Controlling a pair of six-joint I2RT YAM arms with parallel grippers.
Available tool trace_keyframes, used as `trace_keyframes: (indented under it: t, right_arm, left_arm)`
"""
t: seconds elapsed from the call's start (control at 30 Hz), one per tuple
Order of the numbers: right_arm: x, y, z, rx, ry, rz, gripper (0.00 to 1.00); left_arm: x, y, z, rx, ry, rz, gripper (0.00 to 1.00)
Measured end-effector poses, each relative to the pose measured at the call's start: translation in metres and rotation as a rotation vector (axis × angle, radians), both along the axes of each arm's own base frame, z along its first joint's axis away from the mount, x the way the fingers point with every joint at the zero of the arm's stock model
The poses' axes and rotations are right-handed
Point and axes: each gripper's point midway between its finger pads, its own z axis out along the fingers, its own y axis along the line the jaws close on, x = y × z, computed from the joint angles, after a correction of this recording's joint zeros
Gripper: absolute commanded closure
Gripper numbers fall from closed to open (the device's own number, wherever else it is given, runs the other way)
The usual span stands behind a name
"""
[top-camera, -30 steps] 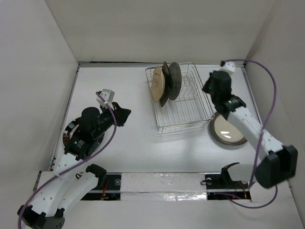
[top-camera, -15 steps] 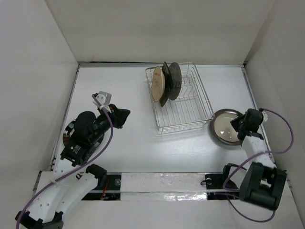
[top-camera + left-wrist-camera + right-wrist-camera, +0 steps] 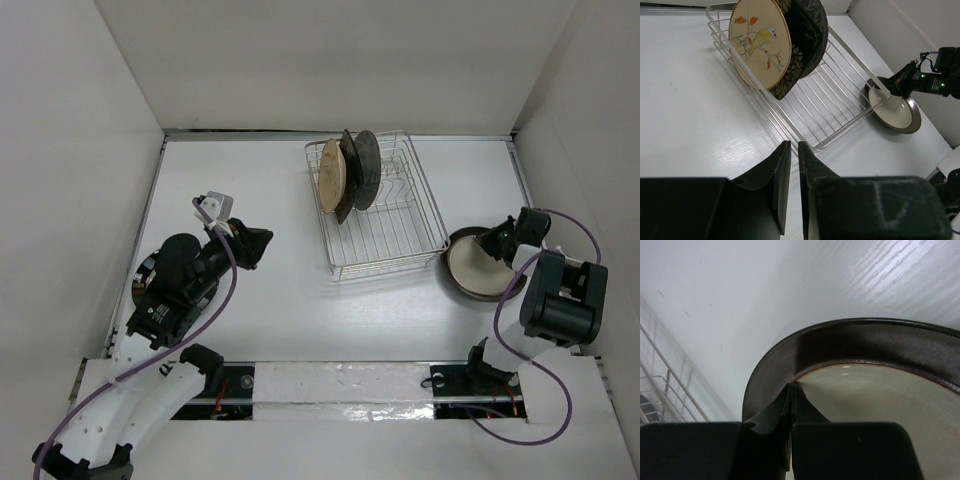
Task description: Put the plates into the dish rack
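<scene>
**Right gripper on the rim of the loose plate**

The dish rack (image 3: 386, 236) sits on the table (image 3: 240, 170), right of centre. A tan plate (image 3: 759, 43) and dark plates (image 3: 808, 31) stand on edge in its far-left part, leaning against each other. A cream-centred plate (image 3: 476, 270) lies on the table just beside the rack's near right corner.

The right gripper (image 3: 790, 385) is low over this plate. Its fingers are pressed together, tips touching the plate where the dark rim meets the cream, with nothing visible between them.

The left gripper (image 3: 794, 144) hangs over bare table near the rack. Its fingers are almost together with a thin slit between, and it is empty.
</scene>
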Motion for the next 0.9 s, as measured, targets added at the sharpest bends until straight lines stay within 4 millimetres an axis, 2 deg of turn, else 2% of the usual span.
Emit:
trace_keyframes:
  t: [0.27, 0.43, 0.57, 0.7, 0.8, 0.83, 0.9]
  right_arm:
    - [0.037, -0.006, -0.003, 0.053, -0.048, 0.008, 1.00]
    - [0.056, -0.002, 0.003, 0.066, -0.075, 0.016, 1.00]
    - [0.082, 0.000, 0.019, 0.059, -0.114, 0.030, 1.00]
    - [0.119, -0.002, 0.046, 0.038, -0.195, 0.055, 1.00]
    - [0.118, 0.002, 0.068, 0.011, -0.252, 0.057, 1.00]
    - [0.110, 0.003, 0.076, -0.005, -0.271, 0.051, 1.00]
    - [0.081, 0.008, 0.094, -0.036, -0.309, 0.023, 0.90]
  left_arm:
    - [0.006, -0.002, -0.009, 0.016, 0.031, 0.003, 0.91]
    - [0.010, -0.004, -0.016, 0.030, 0.055, 0.007, 0.91]
    - [0.013, -0.004, -0.020, 0.038, 0.069, 0.010, 0.91]
    - [0.014, -0.005, -0.023, 0.042, 0.077, 0.011, 0.91]
    - [0.015, -0.004, -0.024, 0.043, 0.080, 0.014, 0.91]
    - [0.015, -0.004, -0.024, 0.043, 0.081, 0.014, 0.91]
    - [0.016, -0.004, -0.024, 0.043, 0.082, 0.017, 0.91]
